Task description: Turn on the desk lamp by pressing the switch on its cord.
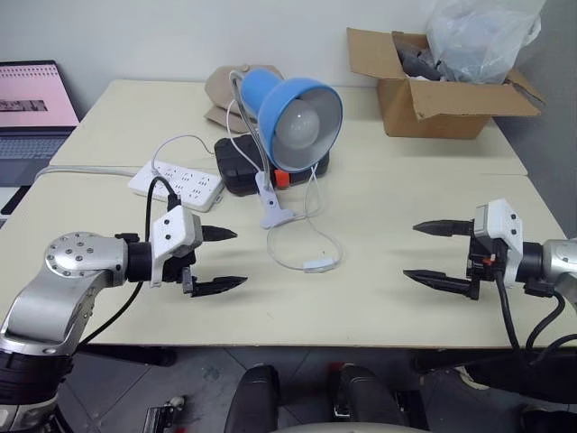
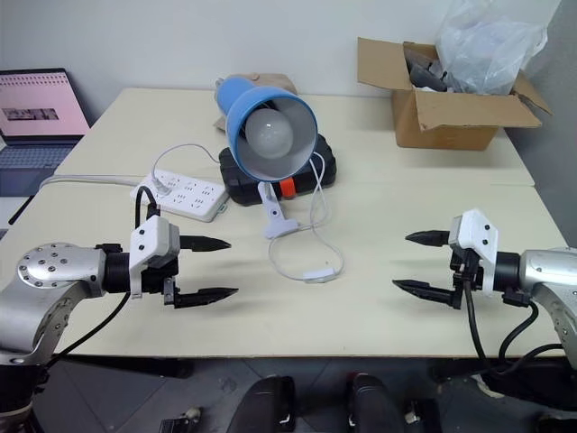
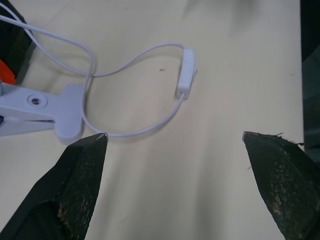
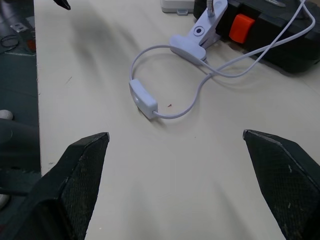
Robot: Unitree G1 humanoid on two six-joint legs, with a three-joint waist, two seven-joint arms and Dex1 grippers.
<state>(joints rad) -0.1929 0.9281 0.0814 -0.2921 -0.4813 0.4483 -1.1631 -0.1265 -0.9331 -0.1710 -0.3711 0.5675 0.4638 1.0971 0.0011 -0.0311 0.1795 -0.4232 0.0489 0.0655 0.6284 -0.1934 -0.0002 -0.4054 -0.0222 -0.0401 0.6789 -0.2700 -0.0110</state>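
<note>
1. White and small, the switch (image 1: 316,265) lies flat on the table (image 1: 433,198) near its front edge, on the thin cord (image 1: 311,203) that loops down from the desk lamp (image 1: 293,113).
2. Risk: the switch looks light and unanchored, so a sideways push would likely slide it and drag the cord instead of clicking it.
3. Risk: a fingertip landing beside the rocker could press the casing only, leaving the lamp unlit.
4. Both sets of fingers are spread wide and empty. The left gripper (image 1: 219,260) hovers to the switch's left, the right gripper (image 1: 437,254) to its right, each well apart from it, with the switch between them.
</note>
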